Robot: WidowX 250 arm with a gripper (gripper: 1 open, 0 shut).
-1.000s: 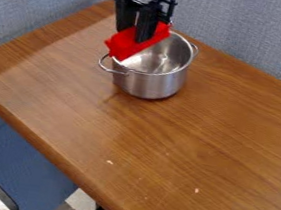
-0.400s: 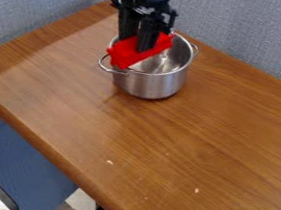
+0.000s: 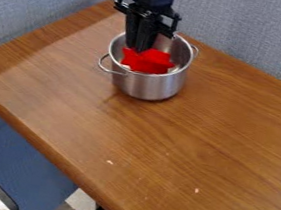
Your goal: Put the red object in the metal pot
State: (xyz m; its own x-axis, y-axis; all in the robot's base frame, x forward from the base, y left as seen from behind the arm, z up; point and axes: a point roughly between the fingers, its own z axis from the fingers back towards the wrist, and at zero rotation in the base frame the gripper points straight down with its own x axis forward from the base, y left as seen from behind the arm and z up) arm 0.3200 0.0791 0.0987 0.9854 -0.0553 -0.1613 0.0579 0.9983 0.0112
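Block (image 3: 145, 59) inside pot (image 3: 148, 78), on table (image 3: 163, 151).
Gripper (image 3: 143, 45) pointed down into pot, jaws shut just above block.

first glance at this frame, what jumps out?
The bright red ridged block, sitting down inside the small shiny steel pot near the far left corner of the brown wooden table. Right above it, the black gripper points straight down into the pot, its fingers closed together just above the block.
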